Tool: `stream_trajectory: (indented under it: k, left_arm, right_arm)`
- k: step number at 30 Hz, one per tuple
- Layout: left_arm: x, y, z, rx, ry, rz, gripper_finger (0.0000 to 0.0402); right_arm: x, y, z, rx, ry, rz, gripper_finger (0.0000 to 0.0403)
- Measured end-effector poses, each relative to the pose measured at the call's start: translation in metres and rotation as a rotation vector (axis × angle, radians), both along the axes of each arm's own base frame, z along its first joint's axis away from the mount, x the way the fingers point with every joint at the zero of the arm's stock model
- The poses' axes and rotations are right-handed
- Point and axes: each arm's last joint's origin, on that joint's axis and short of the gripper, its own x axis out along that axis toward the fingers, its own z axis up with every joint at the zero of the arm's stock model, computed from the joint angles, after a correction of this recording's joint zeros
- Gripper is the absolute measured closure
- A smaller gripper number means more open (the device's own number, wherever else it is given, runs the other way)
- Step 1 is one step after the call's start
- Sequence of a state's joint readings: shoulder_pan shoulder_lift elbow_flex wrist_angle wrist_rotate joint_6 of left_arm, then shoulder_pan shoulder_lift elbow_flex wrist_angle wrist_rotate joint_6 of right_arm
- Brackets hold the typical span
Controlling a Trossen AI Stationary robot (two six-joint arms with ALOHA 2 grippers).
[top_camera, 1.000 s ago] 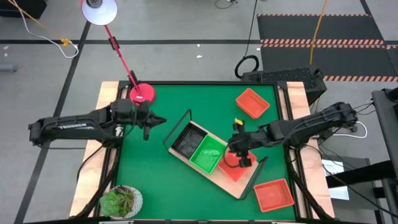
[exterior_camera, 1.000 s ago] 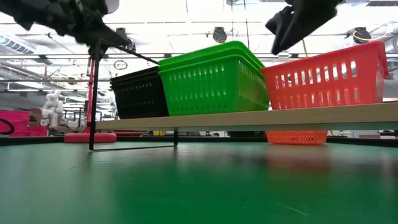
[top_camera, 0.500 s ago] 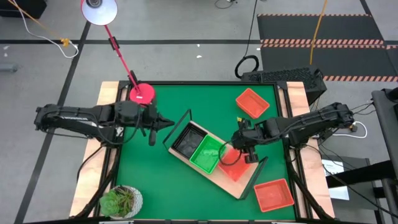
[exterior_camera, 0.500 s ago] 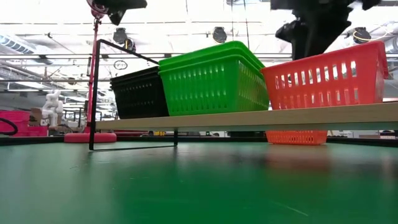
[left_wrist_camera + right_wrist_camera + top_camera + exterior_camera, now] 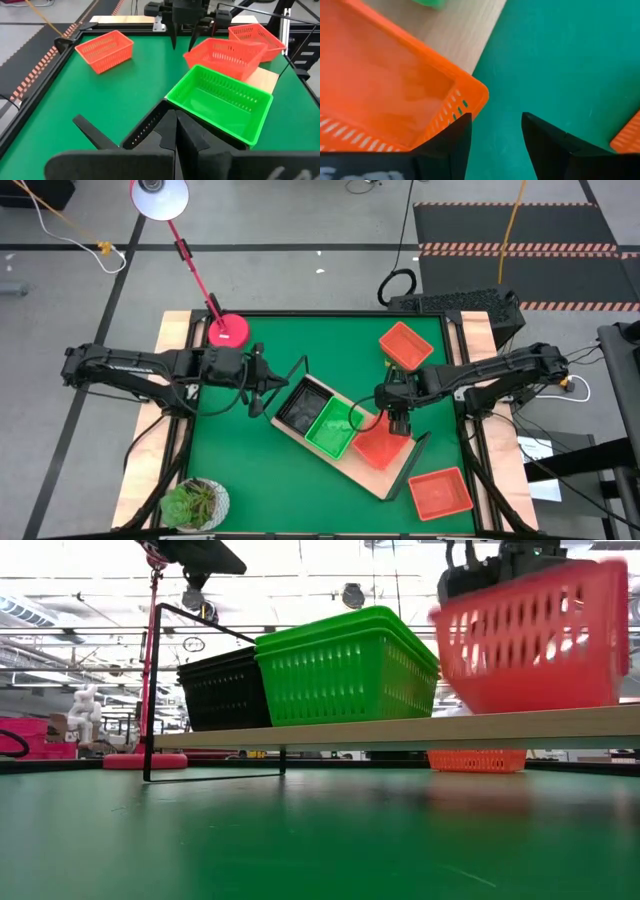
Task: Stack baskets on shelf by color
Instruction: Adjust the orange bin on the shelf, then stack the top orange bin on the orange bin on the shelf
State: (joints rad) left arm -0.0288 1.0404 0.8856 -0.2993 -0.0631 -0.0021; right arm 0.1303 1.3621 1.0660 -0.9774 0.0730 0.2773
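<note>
The light-wood shelf [image 5: 392, 477] lies slantwise on the green mat. It carries a black basket [image 5: 298, 408], a green basket [image 5: 333, 428] and a red basket [image 5: 381, 446] in a row. My right gripper [image 5: 399, 424] points down, open, at the red basket's far corner [image 5: 479, 95]; one fingertip [image 5: 451, 137] overlaps that corner's wall. In the low view the red basket [image 5: 535, 635] is blurred and tipped. My left gripper [image 5: 264, 392] hovers shut beside the shelf's wire frame at the black-basket end. My right gripper comes from above at the red basket's far corner [image 5: 196, 46], and mat shows between its fingers. One finger stands at the corner's wall; I cannot tell whether it touches. My left gripper touches nothing.
Two more red baskets sit on the mat, one at the far right [image 5: 405, 345] and one at the near right [image 5: 440, 492]. A red lamp base [image 5: 228, 330] stands at the far left and a potted plant [image 5: 195, 502] at the near left corner.
My right gripper has tipped further downward and shifted a little toward the table's far edge. The red basket, level before, now shows blurred and tipped on the shelf. My left gripper has risen and gone toward the shelf's black-basket end.
</note>
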Motion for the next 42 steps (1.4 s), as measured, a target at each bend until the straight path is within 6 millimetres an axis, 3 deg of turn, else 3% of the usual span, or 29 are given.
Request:
stream_trajectory:
  k: [13, 35, 42]
  left_arm:
    - [0.000, 0.000, 0.002, 0.004, -0.015, -0.002, 0.0401]
    - [0.000, 0.000, 0.002, 0.017, -0.015, -0.009, 0.0401]
    - [0.000, 0.000, 0.002, 0.017, -0.015, -0.009, 0.0401]
  right_arm:
    - [0.001, 0.003, -0.003, 0.115, -0.004, -0.026, 0.0279]
    - [0.004, 0.004, -0.002, 0.112, -0.044, 0.011, 0.0280]
    - [-0.001, 0.004, 0.011, 0.127, -0.125, 0.001, 0.0280]
